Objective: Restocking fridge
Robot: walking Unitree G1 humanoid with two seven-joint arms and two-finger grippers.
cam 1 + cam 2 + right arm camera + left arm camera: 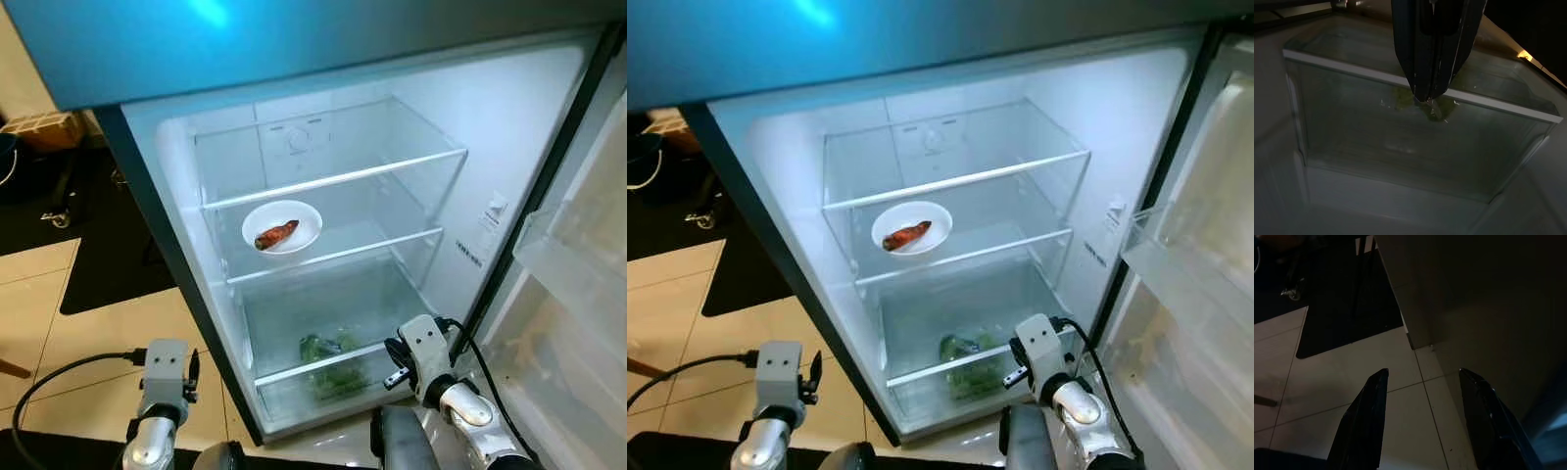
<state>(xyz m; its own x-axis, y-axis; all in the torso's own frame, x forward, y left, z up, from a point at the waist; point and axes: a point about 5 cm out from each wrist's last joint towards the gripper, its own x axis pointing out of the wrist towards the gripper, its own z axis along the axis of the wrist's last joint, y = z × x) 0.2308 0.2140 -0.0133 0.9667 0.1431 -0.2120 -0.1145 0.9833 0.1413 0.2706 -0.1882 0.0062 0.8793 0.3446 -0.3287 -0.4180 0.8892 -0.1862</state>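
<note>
An open fridge (509, 127) is seen, white and bright inside.

A round white plate (282, 226) with a reddish-brown piece of food (276, 235) is set on a clear glass shelf (333, 257). Leafy greens (333, 364) are kept in the see-through bottom drawer (1415, 142). The right claw (1428, 95) is pressed closed before that drawer. The left claw (1422, 382) is spread wide over the tiled floor (1352, 396).

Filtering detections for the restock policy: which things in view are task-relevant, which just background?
Job:
- open white fridge
- white bowl holding reddish-brown food, middle glass shelf
- leafy greens in clear bottom drawer
- right gripper, shut, at drawer

Background:
- black floor mat
- left gripper, open, idle
</note>
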